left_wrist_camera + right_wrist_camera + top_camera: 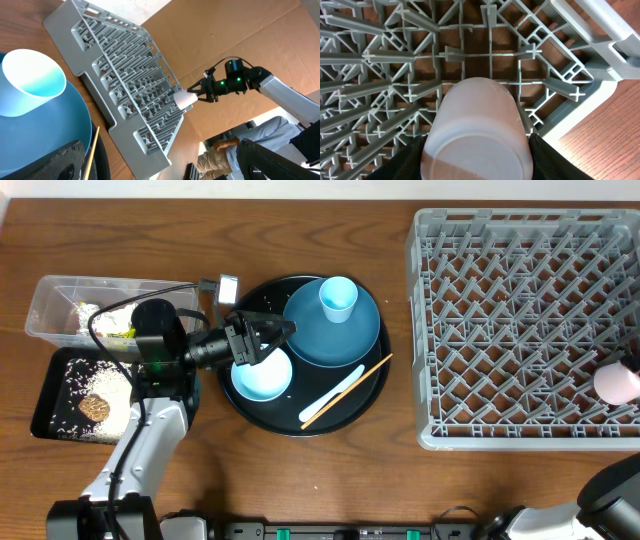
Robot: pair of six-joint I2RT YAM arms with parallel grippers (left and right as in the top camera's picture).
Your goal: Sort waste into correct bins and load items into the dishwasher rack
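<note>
grey rack (pixel 470 55) pegs crowd under the right gripper (pixel 200 94), pinching a smooth pale pink cup (pixel 477 135); left gripper (pixel 262 340) spread wide above the light blue bowl (pixel 262 377).

text: none legible | labels: none | brands: none | numbers: none

My left arm (pixel 150 435) is basically a white tube-shaped link with chunky black joints, a thin black cable (pixel 100 317) looping off the top and a bit of green at one joint. Right arm (pixel 285 95), same deal: white shell, black wrist, tiny green lights (pixel 236 79).
</note>
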